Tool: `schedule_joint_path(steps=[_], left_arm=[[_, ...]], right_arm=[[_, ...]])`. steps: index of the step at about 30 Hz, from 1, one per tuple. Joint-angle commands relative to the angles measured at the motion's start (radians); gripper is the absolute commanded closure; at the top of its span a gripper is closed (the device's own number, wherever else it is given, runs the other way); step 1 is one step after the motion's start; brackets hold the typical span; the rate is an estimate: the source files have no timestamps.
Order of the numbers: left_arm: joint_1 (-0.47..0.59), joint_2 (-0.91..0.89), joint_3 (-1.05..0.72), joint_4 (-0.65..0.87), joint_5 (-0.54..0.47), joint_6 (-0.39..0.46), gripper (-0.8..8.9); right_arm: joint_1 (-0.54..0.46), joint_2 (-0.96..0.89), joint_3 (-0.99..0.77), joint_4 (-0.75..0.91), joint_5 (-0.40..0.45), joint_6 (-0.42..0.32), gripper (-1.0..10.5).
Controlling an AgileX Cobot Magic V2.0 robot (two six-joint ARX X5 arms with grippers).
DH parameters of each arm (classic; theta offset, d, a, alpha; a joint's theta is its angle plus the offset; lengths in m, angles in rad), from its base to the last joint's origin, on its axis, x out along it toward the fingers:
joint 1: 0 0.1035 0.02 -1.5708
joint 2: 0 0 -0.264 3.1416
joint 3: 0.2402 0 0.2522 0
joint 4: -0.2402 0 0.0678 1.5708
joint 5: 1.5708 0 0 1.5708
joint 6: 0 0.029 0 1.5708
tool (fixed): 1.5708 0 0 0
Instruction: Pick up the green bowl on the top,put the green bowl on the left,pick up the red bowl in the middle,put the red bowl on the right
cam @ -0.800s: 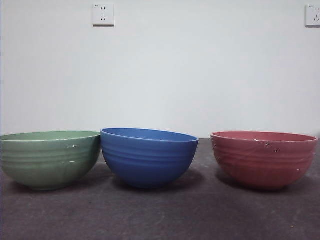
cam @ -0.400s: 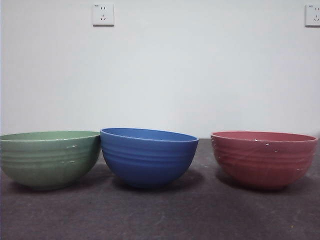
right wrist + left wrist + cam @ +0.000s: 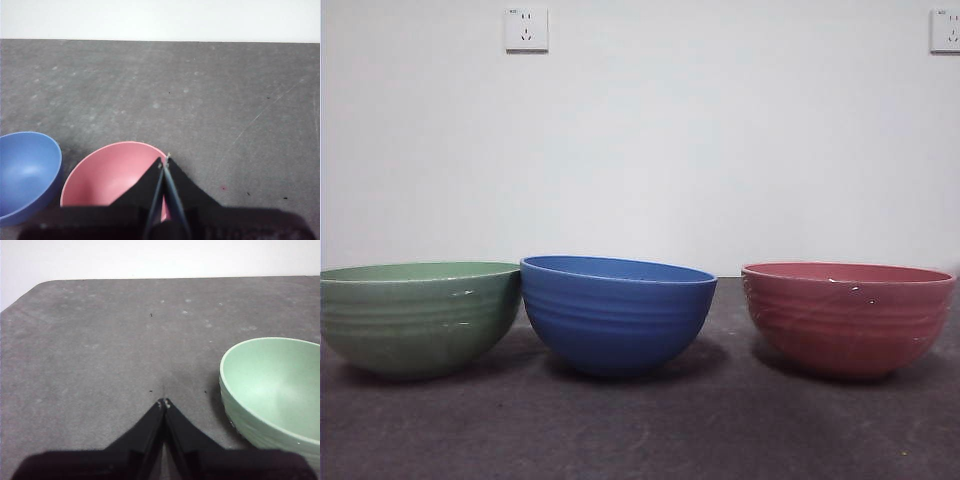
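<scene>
The green bowl (image 3: 418, 315) stands upright on the table at the left, touching the blue bowl's rim. At the right, apart from the others, sits the red bowl (image 3: 847, 316). No arm shows in the front view. My left gripper (image 3: 164, 403) is shut and empty, hanging above bare table beside the green bowl (image 3: 274, 390). My right gripper (image 3: 164, 161) is shut and empty too, held high over the rim of the red bowl (image 3: 111, 176).
A blue bowl (image 3: 617, 312) stands in the middle, slightly tilted; it also shows beside the red one as the blue bowl (image 3: 25, 172). The dark grey table (image 3: 640, 430) meets a white wall with two sockets (image 3: 526, 29).
</scene>
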Motion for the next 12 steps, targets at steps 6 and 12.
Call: schedule_joint_path(steps=[6, 12], left_arm=[[0.002, -0.004, -0.011, -0.009, 0.001, -0.01, 8.17], [0.002, -0.004, -0.011, -0.009, 0.002, -0.01, 8.17]], right_arm=[[-0.001, -0.036, -0.01, -0.018, 0.035, -0.081, 9.6], [-0.037, -0.222, -0.168, 0.112, 0.047, -0.12, 9.6]])
